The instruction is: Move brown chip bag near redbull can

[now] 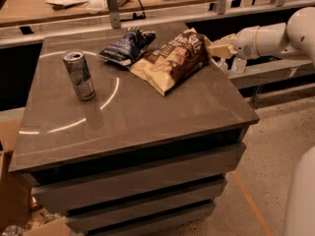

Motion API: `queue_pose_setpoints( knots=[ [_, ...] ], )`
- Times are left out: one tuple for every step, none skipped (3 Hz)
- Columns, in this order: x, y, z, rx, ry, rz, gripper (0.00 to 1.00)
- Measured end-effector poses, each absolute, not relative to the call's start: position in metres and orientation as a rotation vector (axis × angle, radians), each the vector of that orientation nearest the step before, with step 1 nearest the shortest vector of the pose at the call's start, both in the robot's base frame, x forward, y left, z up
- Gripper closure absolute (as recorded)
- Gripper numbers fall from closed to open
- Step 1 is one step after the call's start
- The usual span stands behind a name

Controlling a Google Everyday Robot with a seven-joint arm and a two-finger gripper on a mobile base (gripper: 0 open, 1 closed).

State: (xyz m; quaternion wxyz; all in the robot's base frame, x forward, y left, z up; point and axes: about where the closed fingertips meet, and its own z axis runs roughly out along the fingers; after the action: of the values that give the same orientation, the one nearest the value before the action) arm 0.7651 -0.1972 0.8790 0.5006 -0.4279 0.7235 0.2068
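White arm [263, 38] reaching in from right, lying roughly level; hand [216, 47] pointing left, sitting over bench [147, 117] right edge near far corner.

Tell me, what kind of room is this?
Probably a lab or workshop: a cluttered wooden bench, a grey drawer cabinet, and a white robot arm, its pincer at the brown chip bag's edge.

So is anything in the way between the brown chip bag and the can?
Nothing visible blocks it. Bare grey tabletop lies between the flat brown chip bag and the slim silver-and-blue can. The small dark-blue snack bag lies just behind that path. The gripper is at the brown bag's right edge.
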Motion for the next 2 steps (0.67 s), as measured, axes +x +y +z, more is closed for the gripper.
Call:
queue_pose_setpoints(
  knots=[
    [0.734, -0.197, 0.882, -1.053, 1.778, 0.514, 1.00],
    [0.682, -0.174, 0.880, -1.183, 1.802, 0.619, 1.00]
  ],
)
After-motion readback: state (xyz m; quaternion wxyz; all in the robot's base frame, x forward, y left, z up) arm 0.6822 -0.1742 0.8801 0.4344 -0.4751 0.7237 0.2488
